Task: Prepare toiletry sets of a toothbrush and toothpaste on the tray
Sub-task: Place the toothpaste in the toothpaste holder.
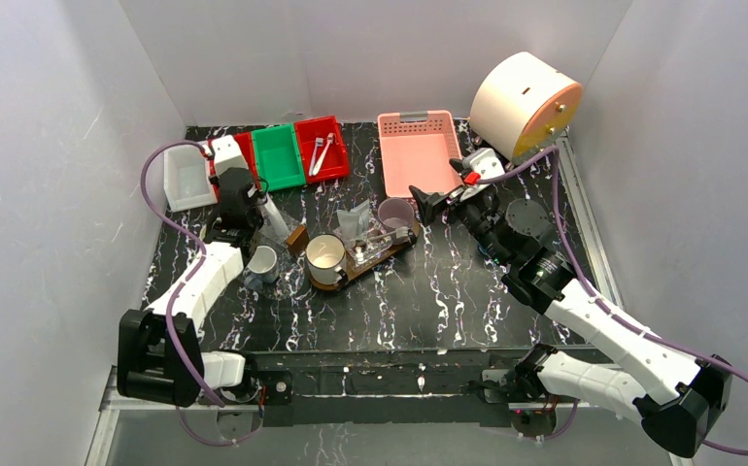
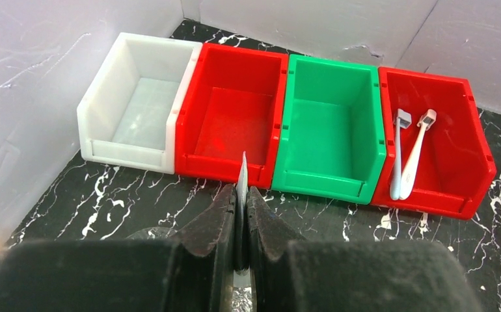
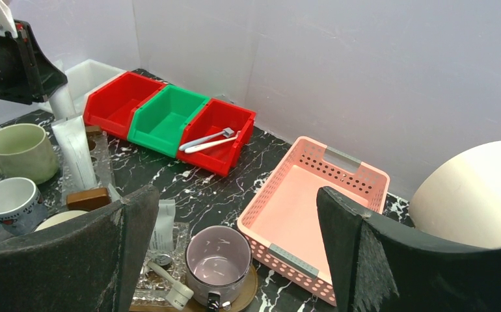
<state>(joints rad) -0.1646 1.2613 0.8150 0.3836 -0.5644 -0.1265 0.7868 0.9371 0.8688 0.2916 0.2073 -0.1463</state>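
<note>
My left gripper (image 1: 254,202) is shut on the flat end of a white toothpaste tube (image 2: 242,177). The tube hangs below it in the air, left of the tray. The dark-brown tray (image 1: 375,256) holds a cream mug (image 1: 324,258), a purple mug (image 1: 396,214) and a clear bag with a second tube (image 3: 163,224) and a white toothbrush (image 3: 168,291). Two toothbrushes (image 2: 408,153) lie in the right red bin (image 1: 323,148). My right gripper (image 1: 426,206) is open and empty, above the table between the purple mug (image 3: 218,263) and the pink basket.
A pink basket (image 1: 419,153) stands at the back. White (image 1: 187,178), red (image 2: 233,117) and green (image 1: 279,156) bins are empty. A small mug (image 1: 261,263) and a brown block (image 1: 298,238) sit left of the tray. A cream drum (image 1: 524,102) stands at the back right.
</note>
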